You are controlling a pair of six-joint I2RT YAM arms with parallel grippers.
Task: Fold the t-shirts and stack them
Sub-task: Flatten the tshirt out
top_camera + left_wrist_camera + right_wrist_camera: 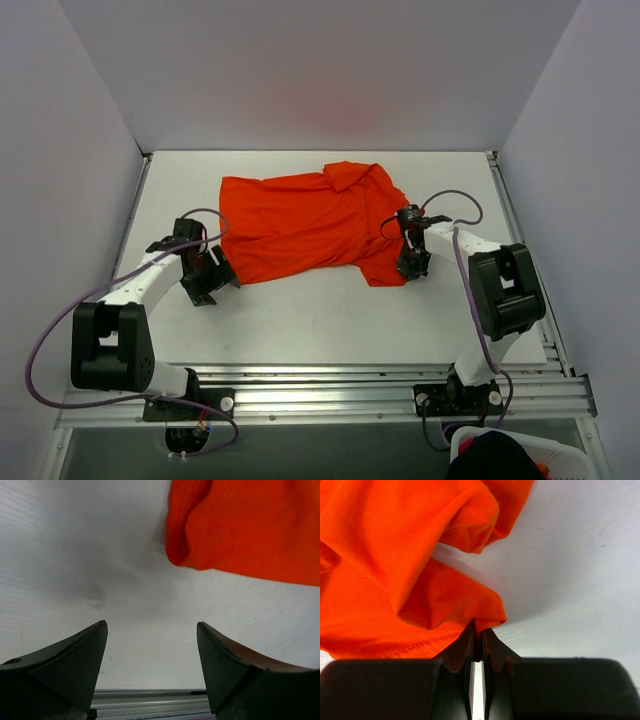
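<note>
One bright orange-red t-shirt lies spread on the white table, partly folded, with a flap turned over at its far right. My right gripper is shut on the t-shirt's near right corner; in the right wrist view the cloth bunches up from the pinched tips. My left gripper is open and empty just off the shirt's near left corner. In the left wrist view that corner lies ahead and to the right of the gap between my fingers.
White walls close in the table on the left, back and right. A metal rail runs along the near edge. A white basket with dark and coloured cloth sits at the bottom right, below the table.
</note>
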